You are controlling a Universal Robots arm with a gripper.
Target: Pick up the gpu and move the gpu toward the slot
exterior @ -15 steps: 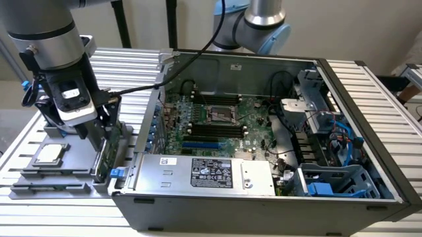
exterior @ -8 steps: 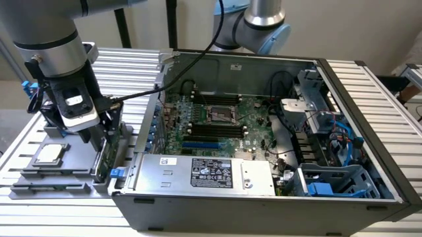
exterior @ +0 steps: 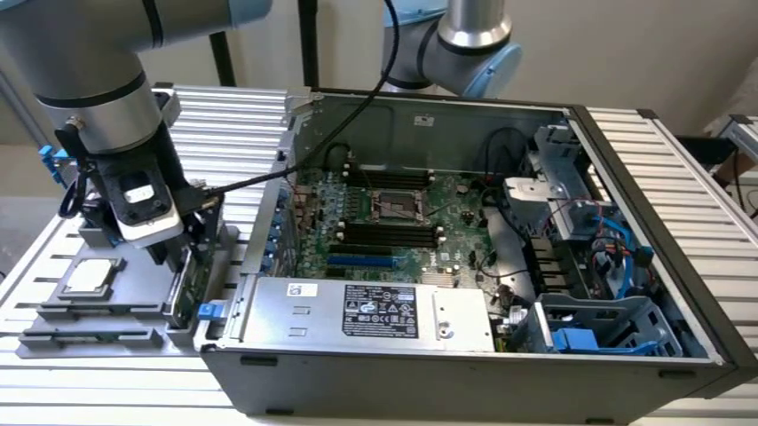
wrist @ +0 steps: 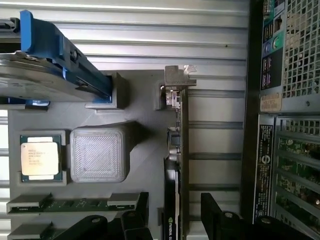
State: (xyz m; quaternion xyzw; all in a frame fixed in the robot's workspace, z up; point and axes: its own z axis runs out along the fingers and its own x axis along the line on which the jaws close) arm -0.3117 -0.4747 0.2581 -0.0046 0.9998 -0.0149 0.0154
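In the exterior view the gripper (exterior: 169, 256) hangs over the grey tray (exterior: 48, 342), at nine o'clock of the open computer case (exterior: 474, 377). Its fingers (wrist: 220, 217) are spread apart, grasping nothing (one on either side of the card). The gpu (wrist: 182, 145) stands edge-on in the tray between them, at three o'clock of the processor chip (exterior: 89, 277).
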